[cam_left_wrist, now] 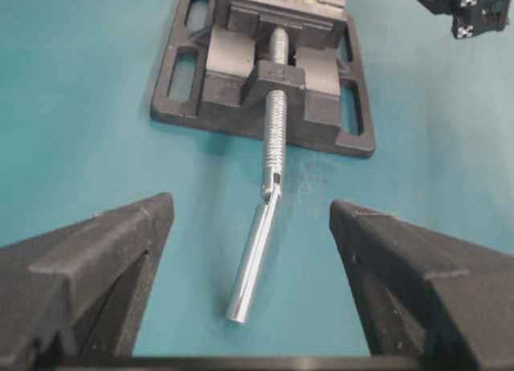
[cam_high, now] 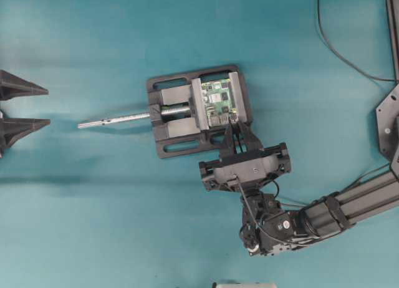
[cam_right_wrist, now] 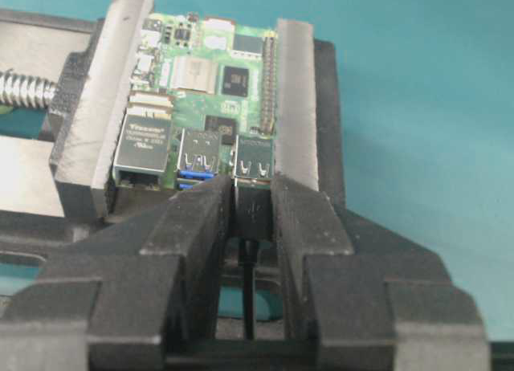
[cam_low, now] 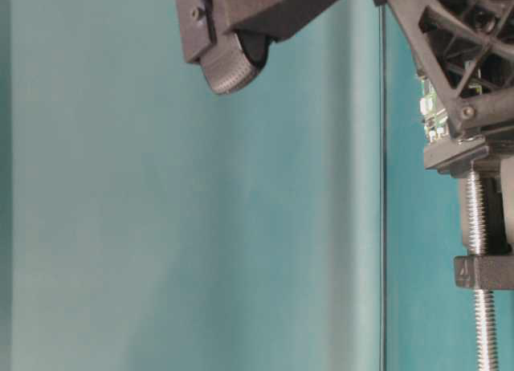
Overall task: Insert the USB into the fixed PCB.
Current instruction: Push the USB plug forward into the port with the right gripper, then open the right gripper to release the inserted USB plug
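Note:
The green fixed PCB (cam_high: 218,101) sits clamped in a black vise (cam_high: 171,129); in the right wrist view the fixed PCB (cam_right_wrist: 209,82) shows silver ports along its near edge. My right gripper (cam_right_wrist: 253,201) is shut on the USB (cam_right_wrist: 254,210), a small dark plug whose front end meets the rightmost silver port (cam_right_wrist: 254,161). Its thin black cable (cam_right_wrist: 248,291) runs back between the fingers. From overhead, the right gripper (cam_high: 232,127) points at the board's near edge. My left gripper (cam_left_wrist: 251,218) stands open, far left of the vise, with nothing between its fingers.
The vise's silver screw rod (cam_high: 112,120) sticks out to the left toward the left gripper (cam_high: 43,106). A black cable (cam_high: 340,51) loops at the top right. The right arm (cam_high: 324,216) comes in from the lower right. The table is teal.

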